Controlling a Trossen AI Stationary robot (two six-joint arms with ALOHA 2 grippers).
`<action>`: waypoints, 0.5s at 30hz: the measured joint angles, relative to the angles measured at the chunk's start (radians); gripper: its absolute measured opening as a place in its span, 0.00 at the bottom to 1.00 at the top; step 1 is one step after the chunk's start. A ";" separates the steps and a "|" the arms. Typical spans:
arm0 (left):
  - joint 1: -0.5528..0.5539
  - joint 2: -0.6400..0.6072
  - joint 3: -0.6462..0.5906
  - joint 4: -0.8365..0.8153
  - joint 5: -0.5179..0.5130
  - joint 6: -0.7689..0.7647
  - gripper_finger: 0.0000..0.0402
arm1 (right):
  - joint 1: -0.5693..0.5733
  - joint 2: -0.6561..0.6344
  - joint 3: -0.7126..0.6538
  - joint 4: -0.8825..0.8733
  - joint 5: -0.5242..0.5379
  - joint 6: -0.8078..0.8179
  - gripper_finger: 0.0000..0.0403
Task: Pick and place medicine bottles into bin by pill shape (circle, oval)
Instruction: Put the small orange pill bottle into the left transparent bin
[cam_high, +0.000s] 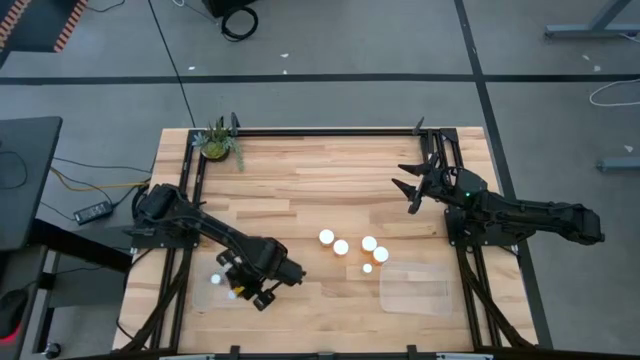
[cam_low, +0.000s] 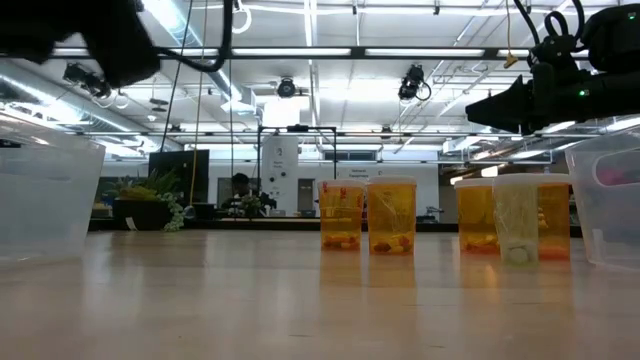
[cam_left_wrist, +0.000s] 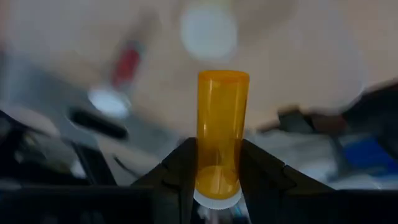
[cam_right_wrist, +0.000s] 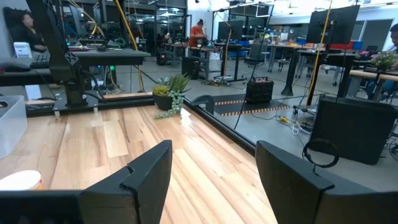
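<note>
One amber medicine bottle (cam_left_wrist: 221, 134) is clamped in the left gripper (cam_high: 262, 288) above the clear bin (cam_high: 205, 291) at the table's seven o'clock. Five medicine bottles (cam_high: 341, 247) wait near centre. The right gripper (cam_high: 417, 187), fingers apart and empty, hovers at two o'clock; an off-centre release could bounce the bottle off the bin's rim.

A robotics lab: rows of workbenches (cam_right_wrist: 292, 53) under strip lights (cam_low: 330, 52), black monitors (cam_right_wrist: 339, 25), cabled grey floor (cam_high: 330, 40) around the pale wooden surface (cam_high: 320, 190).

A pale wooden counter (cam_high: 320, 190) carries five white-capped amber medicine bottles (cam_high: 341, 247) near its middle; two clear bins (cam_high: 414, 289) flank them; a small potted plant (cam_high: 218, 143) sits at a far corner.
</note>
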 joint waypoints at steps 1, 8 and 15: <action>0.006 0.000 0.005 -0.010 -0.044 0.025 0.29 | 0.000 0.000 0.000 0.000 0.000 0.000 0.59; 0.053 0.000 0.016 -0.069 -0.242 0.252 0.28 | 0.000 0.000 0.000 0.000 0.000 0.000 0.59; 0.092 -0.020 0.039 -0.163 -0.288 0.412 0.29 | 0.000 0.000 0.000 0.000 0.000 0.000 0.59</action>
